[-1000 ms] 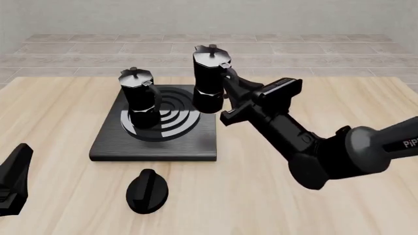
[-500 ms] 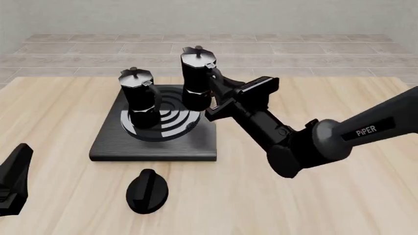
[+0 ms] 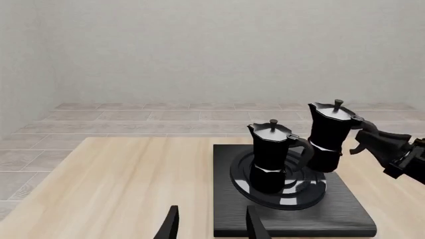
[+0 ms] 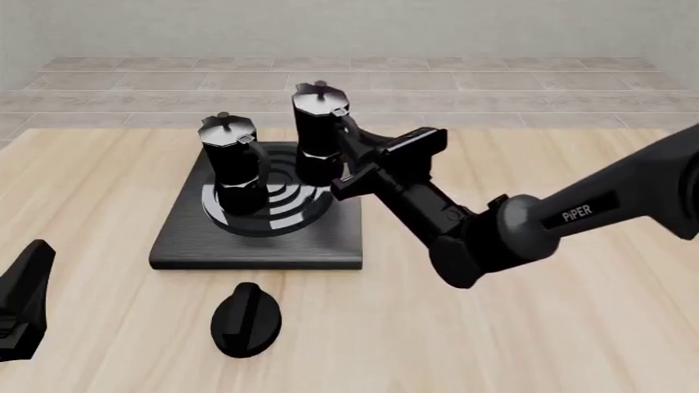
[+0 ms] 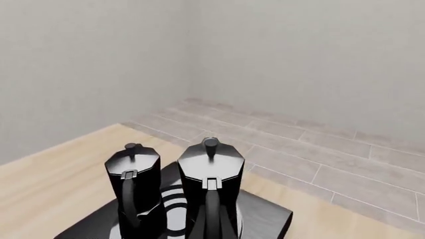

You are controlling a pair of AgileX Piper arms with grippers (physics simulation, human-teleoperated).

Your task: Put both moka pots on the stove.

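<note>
One moka pot point(image 4: 232, 160) stands upright on the burner of the black stove point(image 4: 186, 237). My right gripper point(image 4: 355, 143) is shut on the handle of the second moka pot point(image 4: 317, 131) and holds it upright, low over the stove's back right part, close beside the first. I cannot tell if its base touches. The left wrist view shows both pots point(image 3: 272, 157) point(image 3: 330, 137) on or over the stove point(image 3: 332, 214). The right wrist view shows the held pot point(image 5: 211, 184) beside the other point(image 5: 133, 179). My left gripper point(image 4: 24, 299) is open and empty at the front left.
A low round black knob with a ridge point(image 4: 245, 318) lies on the wooden table in front of the stove. My right arm point(image 4: 492, 233) stretches across the table's right half towards the stove.
My right arm has carried the held pot leftward and slightly down, from the stove's right back corner to beside the burner. The left arm and the standing pot have not moved.
</note>
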